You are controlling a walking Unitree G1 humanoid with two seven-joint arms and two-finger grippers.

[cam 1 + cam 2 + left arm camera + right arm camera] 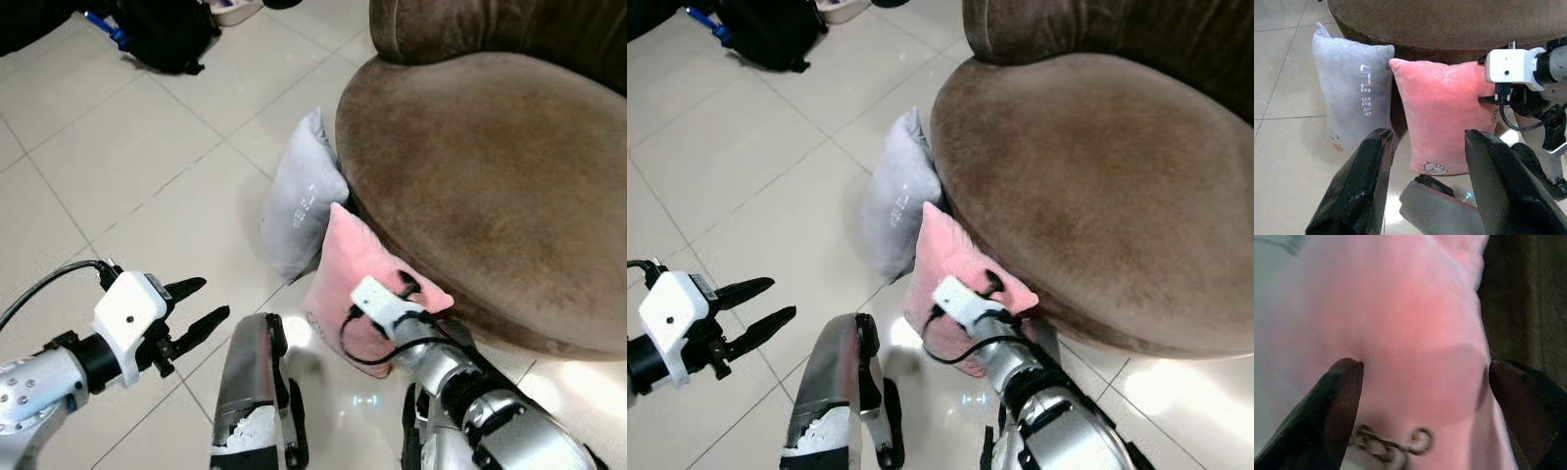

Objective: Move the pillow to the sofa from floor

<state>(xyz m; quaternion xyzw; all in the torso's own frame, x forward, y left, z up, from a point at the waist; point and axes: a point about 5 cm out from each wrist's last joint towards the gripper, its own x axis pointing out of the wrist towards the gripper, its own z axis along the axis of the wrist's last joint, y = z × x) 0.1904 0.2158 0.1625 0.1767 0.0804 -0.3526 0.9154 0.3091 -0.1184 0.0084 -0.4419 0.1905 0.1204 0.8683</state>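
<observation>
Pink pillow, position: the soft pink plush pillow (353, 279) stood on the pale tiled floor (147, 166), propped against the curved front of the brown velvety sofa (490, 186).
Pink pillow, relative to jaws: the right gripper (1420, 401) was at the pillow's upper edge on the sofa side. In the right wrist view pink fabric lay between the two black fingers (1337, 401), bulging into the gap, with one finger on each side of it.
Right jaws, state: spread wide around the pillow's edge and not closed down; whether the fingertips pressed the fabric could not be determined.
Pink pillow, orientation: stood upright on its lower edge, long axis running vertical, top leaning back toward the sofa. The broad face with a small printed motif near the bottom faced away from the sofa, toward the left gripper.
Grey pillow: a grey plush rectangular pillow with white lettering (1352, 93) stood upright just beside the pink one, on the robot's left of it, also against the sofa.
Left gripper: the left gripper (191, 308) was held over the floor, well apart from both pillows, and pointed toward them.
Left jaws, state: open, holding nothing.
Other items: a black bag (162, 34) lay on the floor far from the sofa.
</observation>
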